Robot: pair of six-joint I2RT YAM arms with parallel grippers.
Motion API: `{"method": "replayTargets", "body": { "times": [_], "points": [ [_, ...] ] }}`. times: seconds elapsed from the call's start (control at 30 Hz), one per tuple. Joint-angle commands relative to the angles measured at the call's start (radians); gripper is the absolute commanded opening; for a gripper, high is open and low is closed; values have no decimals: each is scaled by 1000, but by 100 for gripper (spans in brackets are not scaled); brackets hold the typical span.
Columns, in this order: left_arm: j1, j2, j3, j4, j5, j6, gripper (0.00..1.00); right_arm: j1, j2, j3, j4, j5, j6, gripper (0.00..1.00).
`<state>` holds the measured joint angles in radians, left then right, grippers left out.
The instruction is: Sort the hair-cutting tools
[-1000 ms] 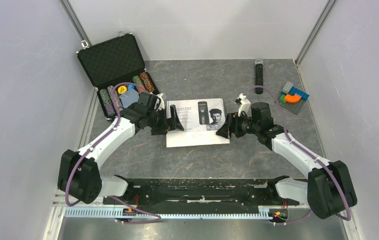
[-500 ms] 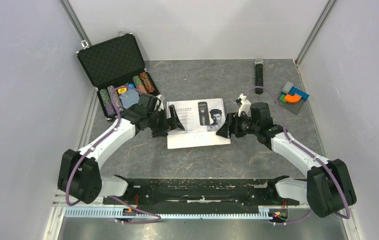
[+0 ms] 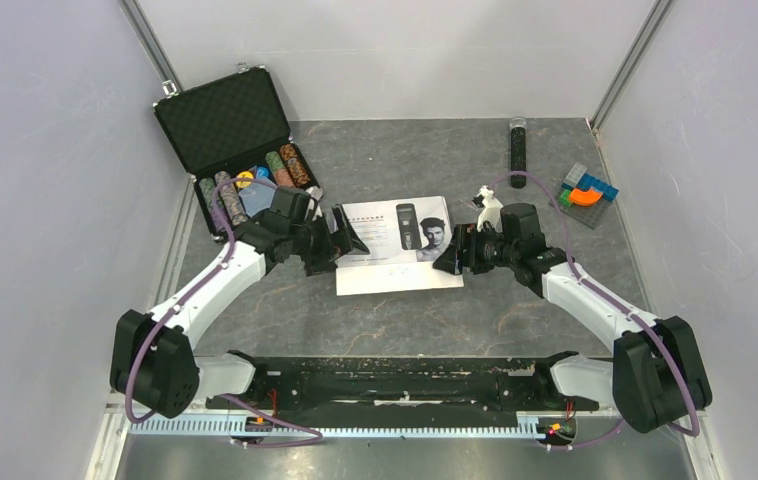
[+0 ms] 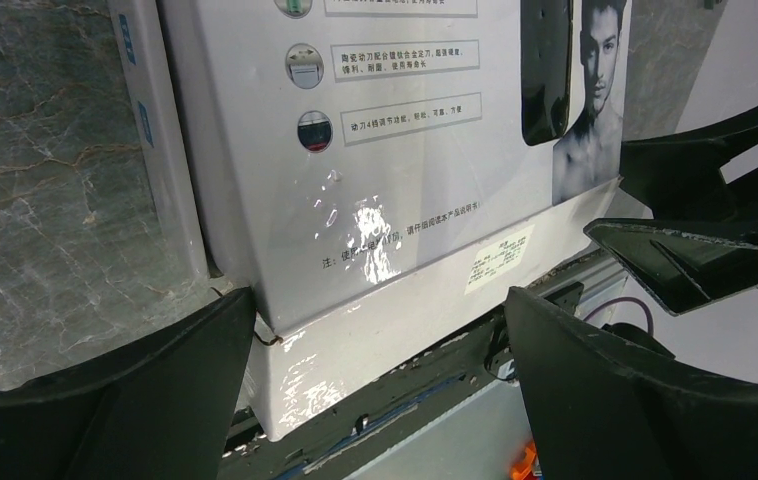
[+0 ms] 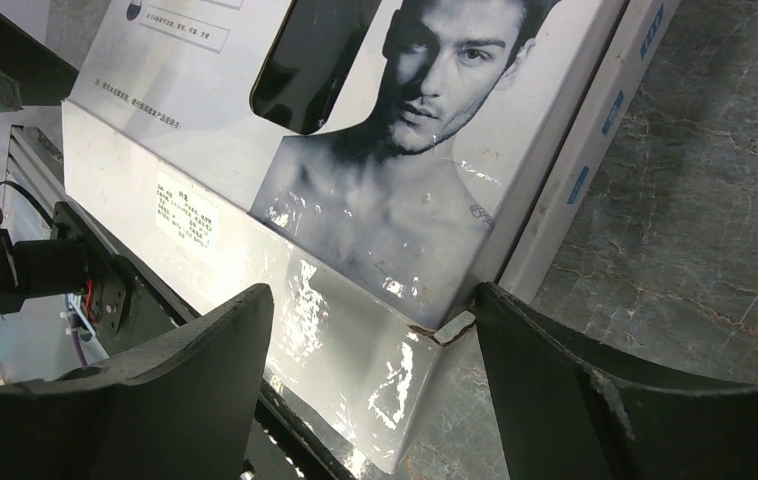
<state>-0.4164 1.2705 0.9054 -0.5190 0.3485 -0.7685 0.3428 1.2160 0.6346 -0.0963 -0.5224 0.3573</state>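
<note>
Since a second earlier, the left end effector (image 3: 354, 242) has been carried slightly toward the far side, and its arm has been swung left. Its jaws are spread wide, and the near left corner of a white box (image 3: 395, 270) is seen between them. The right end effector (image 3: 447, 257) is held with jaws apart astride the box's near right corner; whether its fingers press on it cannot be told. The box lies flat on the counter (image 3: 405, 325), midway across. The hair clipper (image 3: 406, 226) is seen as a dark shape on the box's face, beside a man's portrait.
</note>
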Motion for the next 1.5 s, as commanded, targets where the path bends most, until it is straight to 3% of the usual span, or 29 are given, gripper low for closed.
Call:
{"method": "replayTargets", "body": {
  "times": [0.0, 0.37, 1.47],
  "points": [
    [-7, -35, -3, 45, 41, -46, 100, 10, -5, 52, 20, -36, 22, 77],
    [-7, -24, -80, 95, 39, -59, 100, 11, -3, 42, 20, -24, 20, 77],
    [-8, -61, -107, 80, -102, 29, 100, 12, -21, -98, 60, 104, -46, 79]
  ]
}}
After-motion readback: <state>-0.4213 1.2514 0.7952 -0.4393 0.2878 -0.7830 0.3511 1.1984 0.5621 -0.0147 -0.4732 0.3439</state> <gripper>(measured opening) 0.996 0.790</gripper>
